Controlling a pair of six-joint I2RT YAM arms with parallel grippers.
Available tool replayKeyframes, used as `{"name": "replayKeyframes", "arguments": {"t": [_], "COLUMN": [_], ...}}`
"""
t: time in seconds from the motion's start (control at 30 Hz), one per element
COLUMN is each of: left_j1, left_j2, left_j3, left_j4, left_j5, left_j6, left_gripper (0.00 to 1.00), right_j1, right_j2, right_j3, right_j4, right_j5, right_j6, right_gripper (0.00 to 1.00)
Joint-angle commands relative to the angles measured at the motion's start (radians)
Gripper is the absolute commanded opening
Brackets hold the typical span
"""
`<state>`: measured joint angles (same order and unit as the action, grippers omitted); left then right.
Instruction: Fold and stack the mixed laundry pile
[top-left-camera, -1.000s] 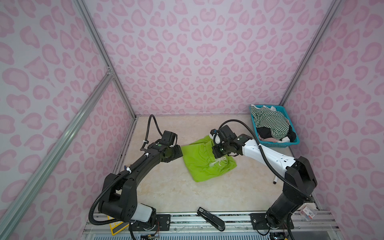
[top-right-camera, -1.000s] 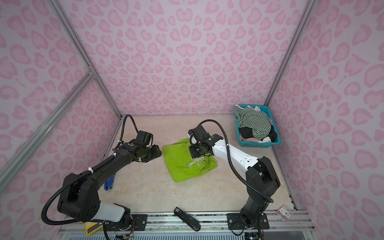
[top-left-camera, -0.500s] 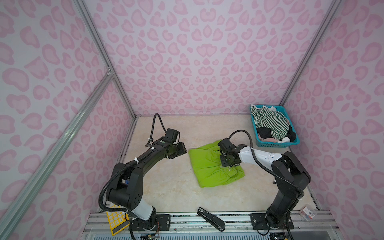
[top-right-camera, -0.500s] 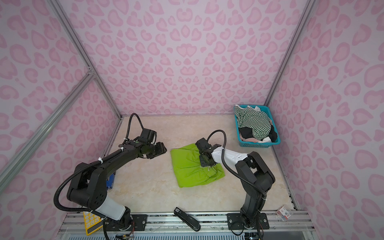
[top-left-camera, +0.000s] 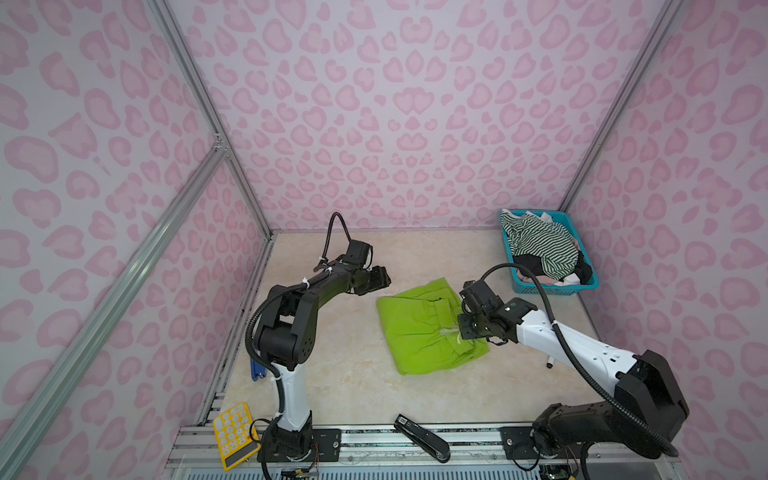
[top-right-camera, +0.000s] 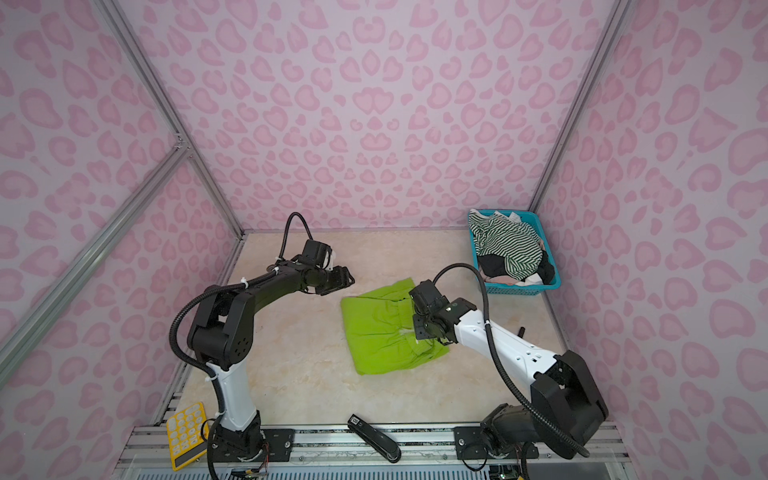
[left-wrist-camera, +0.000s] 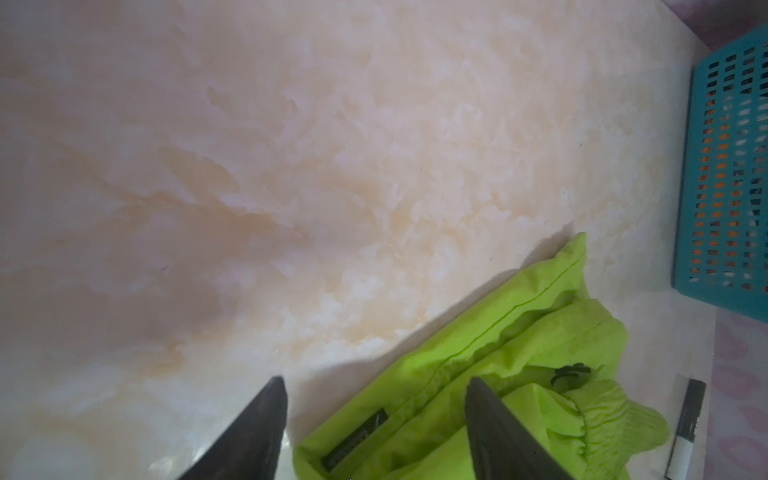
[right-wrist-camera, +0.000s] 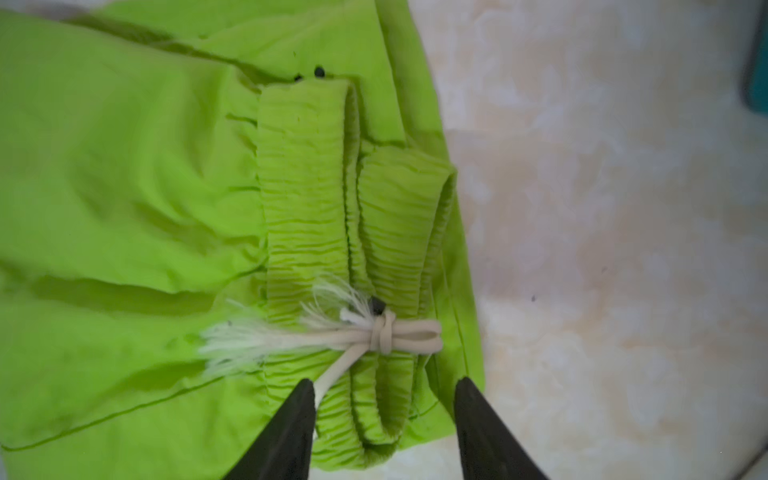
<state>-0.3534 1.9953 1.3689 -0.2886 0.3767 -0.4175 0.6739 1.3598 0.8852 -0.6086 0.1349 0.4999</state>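
Lime-green elastic-waist shorts (top-left-camera: 419, 332): folded into a rough rectangle at mid-tabletop (top-left-camera: 332, 386) in both top views, well apart from the rest of the mixed laundry pile (top-left-camera: 530, 262). Green-and-white striped top (top-left-camera: 540, 243) heaped over dark clothes in the teal plastic lattice basket (top-left-camera: 555, 287) at the far right corner, not yet folded. Left end effector (top-left-camera: 381, 280) off the far-left corner of the shorts, clear of the cloth, still moving. Right end effector (top-left-camera: 466, 337) low over the near-right edge, likely there to tidy the fold. Jaw gap hard to judge from up here.

Left wrist view: black fingertips (left-wrist-camera: 266, 419) spread apart, nothing between them, bare marble and a hem of the shorts below. Also shows the basket wall and a black marker pen (left-wrist-camera: 685, 419) beyond the shorts.

Right wrist view: black fingers (right-wrist-camera: 291, 424) parted astride the doubled, gathered waistband, clamped on nothing. Knotted white drawstring (right-wrist-camera: 386, 332) with frayed ends across the band just ahead, only a pale speck from above. Judged: shorts fold near done, stacking and the basket garments yet to come.
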Motion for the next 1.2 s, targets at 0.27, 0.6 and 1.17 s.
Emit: {"name": "replayKeyframes", "arguments": {"t": [0.27,0.6,1.17], "left_j1": [0.001,-0.028,-0.047], "left_j2": [-0.038,-0.271,-0.463], "left_j3": [-0.143,-0.456,-0.517], "left_j4": [0.061,0.103,0.005], "left_j5": [0.077,0.027,-0.061], "left_j6": [-0.003,-0.036,0.001], "left_gripper": [0.53,0.43,0.74], "right_j1": [-0.131,-0.204,-0.203], "right_j2": [0.183,0.571,0.382], "right_j3": [-0.112,0.373,0.373], "right_j4": [0.251,0.094,0.024], "right_j5": [-0.231,-0.119,-0.175], "right_j6": [0.057,-0.228,-0.243], "right_gripper": [0.35,0.41,0.54]}}
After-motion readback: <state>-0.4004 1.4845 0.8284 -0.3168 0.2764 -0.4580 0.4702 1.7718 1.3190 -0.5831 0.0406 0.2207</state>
